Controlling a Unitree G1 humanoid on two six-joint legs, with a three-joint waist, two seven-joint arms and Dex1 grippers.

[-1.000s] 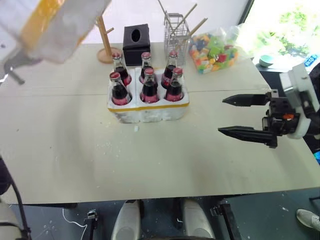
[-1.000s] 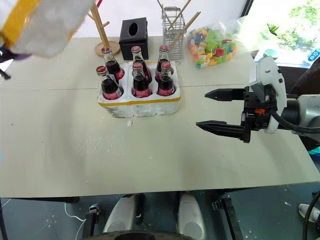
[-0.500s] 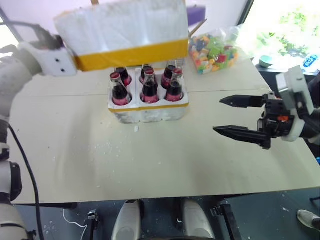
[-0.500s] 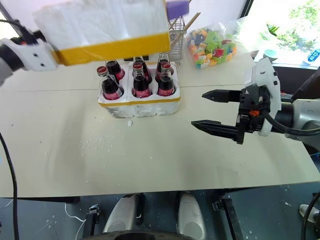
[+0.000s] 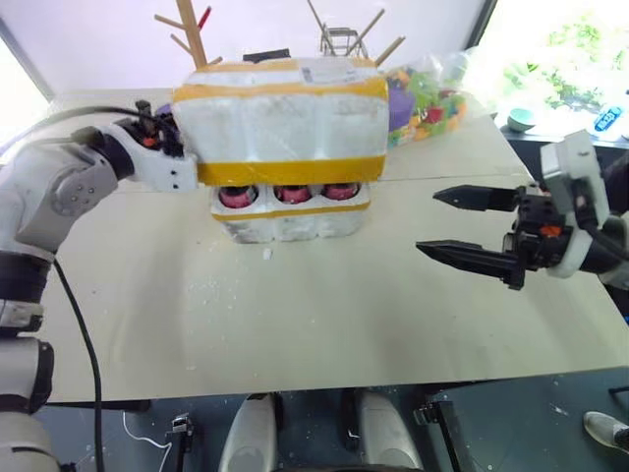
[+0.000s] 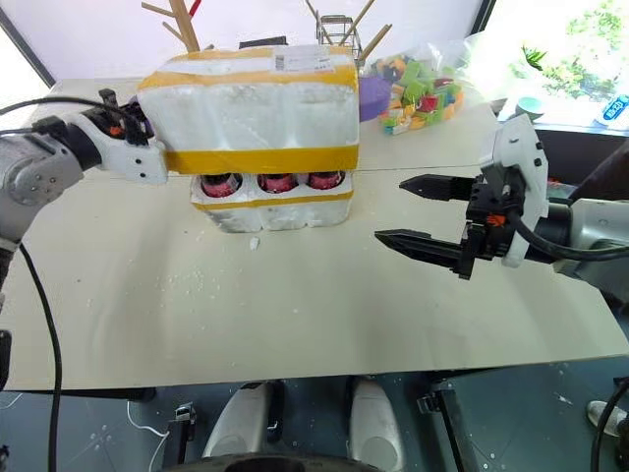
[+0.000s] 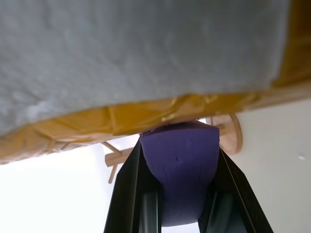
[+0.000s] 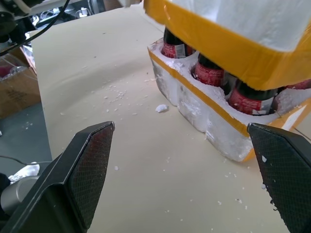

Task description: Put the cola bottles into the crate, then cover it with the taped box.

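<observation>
With all the cola bottles (image 5: 279, 194) seated in the crate (image 5: 292, 219) at mid-table, I hold the taped box (image 5: 283, 120) over their necks, not yet seated. My left gripper (image 5: 169, 157) is clenched on its end; my right gripper (image 5: 464, 227) hangs released beside the crate.

Wooden rack (image 5: 189, 28), wire basket (image 6: 334, 26), bagged blocks (image 6: 418, 81)

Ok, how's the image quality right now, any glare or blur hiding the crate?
Both eye views: sharp on the table; window glare washes out the far right corner, not the crate. Left wrist view: the taped box is very close and soft, with bright backlight below it. Right wrist view: crate and cola bottles read clearly, the box's top edge overexposed.
</observation>
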